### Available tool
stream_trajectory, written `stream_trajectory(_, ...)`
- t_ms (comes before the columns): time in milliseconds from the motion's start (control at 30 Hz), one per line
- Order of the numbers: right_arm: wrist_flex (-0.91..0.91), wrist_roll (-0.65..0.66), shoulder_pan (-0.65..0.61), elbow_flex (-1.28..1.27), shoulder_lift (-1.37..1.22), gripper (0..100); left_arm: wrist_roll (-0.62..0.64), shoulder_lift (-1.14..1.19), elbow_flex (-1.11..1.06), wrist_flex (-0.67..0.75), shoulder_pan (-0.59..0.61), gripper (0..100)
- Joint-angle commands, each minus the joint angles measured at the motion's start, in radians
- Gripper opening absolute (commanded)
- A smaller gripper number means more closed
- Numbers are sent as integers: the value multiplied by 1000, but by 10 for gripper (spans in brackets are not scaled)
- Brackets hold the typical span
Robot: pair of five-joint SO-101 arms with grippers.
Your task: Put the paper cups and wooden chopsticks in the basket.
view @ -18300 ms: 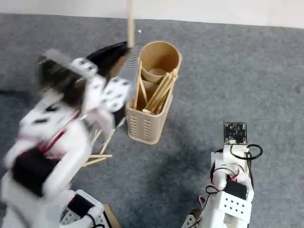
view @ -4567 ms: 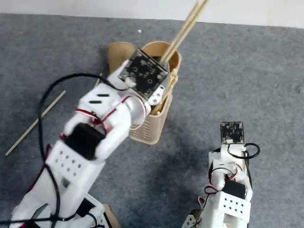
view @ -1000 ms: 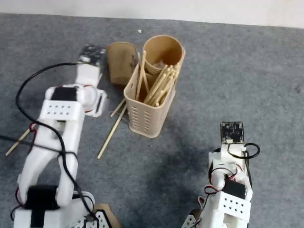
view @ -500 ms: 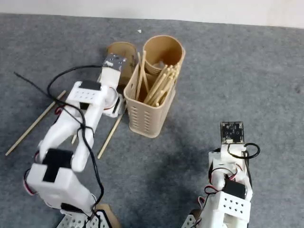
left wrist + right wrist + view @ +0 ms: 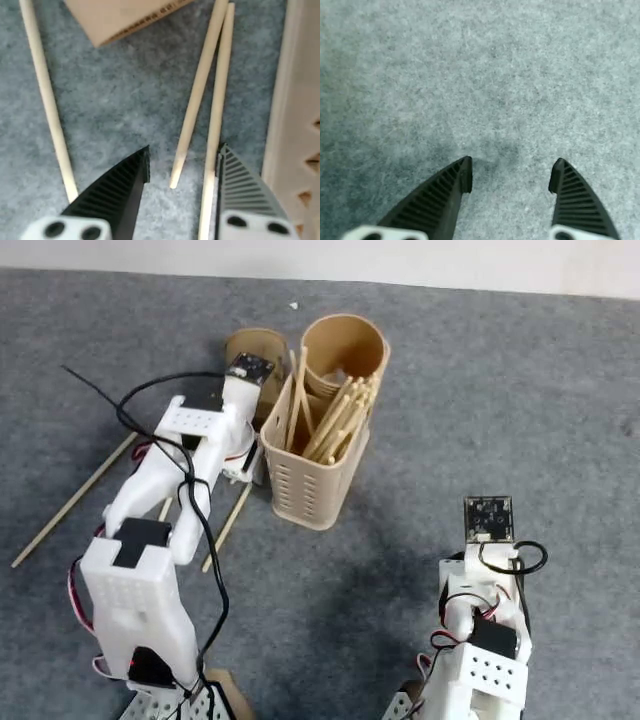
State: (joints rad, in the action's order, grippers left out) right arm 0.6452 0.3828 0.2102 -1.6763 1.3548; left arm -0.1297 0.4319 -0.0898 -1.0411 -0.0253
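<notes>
The left arm (image 5: 200,422) is made of white plastic blocks with rows of small holes and black motors between them, and loose black cables (image 5: 210,550) with thin red wires run back from the hand. The right arm (image 5: 485,640) has the same white shells, a black cable loop (image 5: 547,560) and a small square black circuit board (image 5: 494,518) at its hand end. The left gripper (image 5: 183,149) and the right gripper (image 5: 512,160) each have two black ribbed fingers narrowing to a point, on white bases with dark screw holes.

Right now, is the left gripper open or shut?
Open. The jaws of the left gripper stand apart over two chopsticks on the carpet.
</notes>
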Motion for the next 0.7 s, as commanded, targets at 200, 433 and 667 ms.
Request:
stream_trajectory(200,-18,12,-7,-33,13,260,0,19,33,-12,-5,5)
stream_trajectory(433,-18,12,-7,-33,13,260,-12,-90,33,-83,4,4)
stream_trajectory(667,-18,12,-7,-33,13,260,-41,-383,31,-259,2,4)
